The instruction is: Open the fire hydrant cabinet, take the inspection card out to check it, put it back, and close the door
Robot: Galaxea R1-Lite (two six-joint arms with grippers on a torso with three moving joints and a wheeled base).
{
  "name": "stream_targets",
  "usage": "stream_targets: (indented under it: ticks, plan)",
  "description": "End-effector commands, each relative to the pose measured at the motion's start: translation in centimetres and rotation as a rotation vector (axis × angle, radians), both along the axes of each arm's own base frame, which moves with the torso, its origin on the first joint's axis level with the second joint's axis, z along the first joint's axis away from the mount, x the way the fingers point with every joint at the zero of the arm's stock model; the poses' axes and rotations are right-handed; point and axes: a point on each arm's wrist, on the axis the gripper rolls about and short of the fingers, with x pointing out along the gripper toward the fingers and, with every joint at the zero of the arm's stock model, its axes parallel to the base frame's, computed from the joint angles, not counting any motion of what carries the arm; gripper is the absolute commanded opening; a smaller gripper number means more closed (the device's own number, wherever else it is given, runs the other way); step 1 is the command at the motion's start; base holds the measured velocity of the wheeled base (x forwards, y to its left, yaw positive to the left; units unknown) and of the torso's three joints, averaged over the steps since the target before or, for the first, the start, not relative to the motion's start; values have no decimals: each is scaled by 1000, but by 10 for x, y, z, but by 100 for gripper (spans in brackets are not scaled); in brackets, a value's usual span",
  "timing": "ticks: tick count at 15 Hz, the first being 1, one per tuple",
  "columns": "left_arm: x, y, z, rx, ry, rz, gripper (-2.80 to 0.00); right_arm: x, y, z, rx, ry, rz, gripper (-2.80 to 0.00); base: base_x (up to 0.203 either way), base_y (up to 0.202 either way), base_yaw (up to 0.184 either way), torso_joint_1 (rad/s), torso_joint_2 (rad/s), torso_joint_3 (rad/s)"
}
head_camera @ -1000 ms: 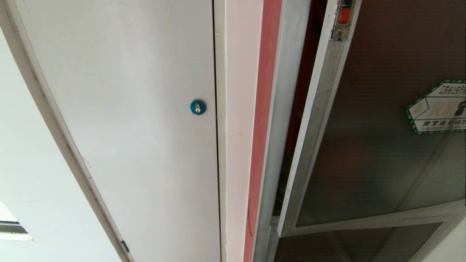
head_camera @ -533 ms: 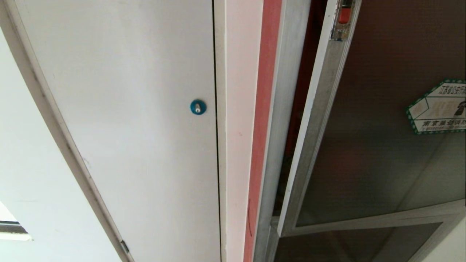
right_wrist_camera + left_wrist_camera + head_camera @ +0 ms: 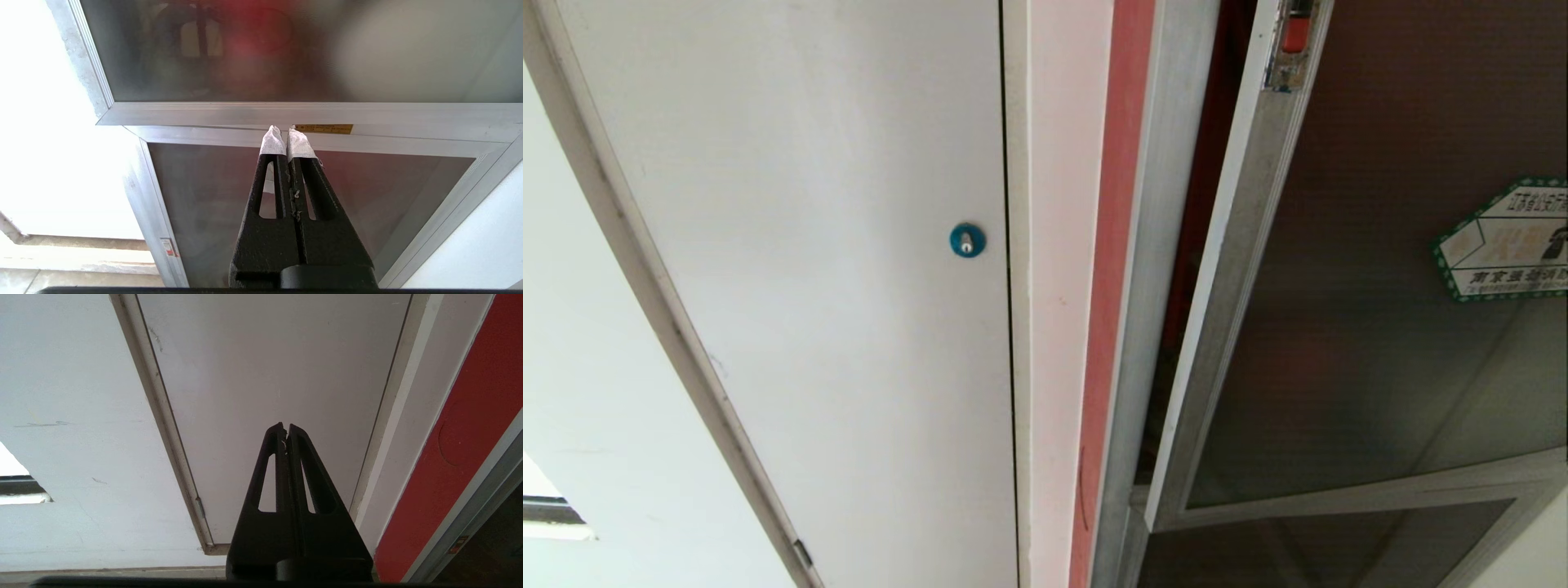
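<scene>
Door (image 3: 1380, 269) hangs ajar at your head view's right (green-edged sticker (image 3: 1507, 241) showing), off the fire hydrant cabinet (image 3: 1156, 245); your left gripper (image 3: 285, 428) and right gripper (image 3: 285, 132) are both pinched together, empty.

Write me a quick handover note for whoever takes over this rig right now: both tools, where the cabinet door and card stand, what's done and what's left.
Left tool: shut, empty, parked facing the plain white door.
Right tool: shut, empty, pointing at the silver frame below the door, not touching it.
Fire hydrant cabinet: the smoked-glass door stands slightly ajar, a dark gap showing along its latch edge; red latch at top of view.
Inspection card: not visible in any view.
Done: door cracked open at most.
Left: cannot tell whether the card was already checked; if not, swing the door wide, take the card, check it, return it. Then close the door.
</scene>
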Motion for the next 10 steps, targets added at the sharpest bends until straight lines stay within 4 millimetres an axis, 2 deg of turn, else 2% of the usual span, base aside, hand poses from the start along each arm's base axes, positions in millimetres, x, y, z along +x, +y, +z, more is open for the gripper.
stream_targets:
  ticks: [1,4,5,8,10]
  plan:
    - [0,0,-2,2,5,0,-280,0,0,0,-1,-2,0,-280,0,0,0,0,0,0]
    - [0,0,1,31,-7,-3,-280,0,0,0,-1,-1,0,-280,0,0,0,0,0,0]
    - [-2,0,7,36,-35,-7,-280,0,0,0,-1,-1,0,-280,0,0,0,0,0,0]
    - [-12,-2,46,45,-137,-90,-280,0,0,0,-1,0,0,-280,0,0,0,0,0,0]
    - [-3,-4,76,47,-94,-177,-280,0,0,0,-1,-3,0,-280,0,0,0,0,0,0]
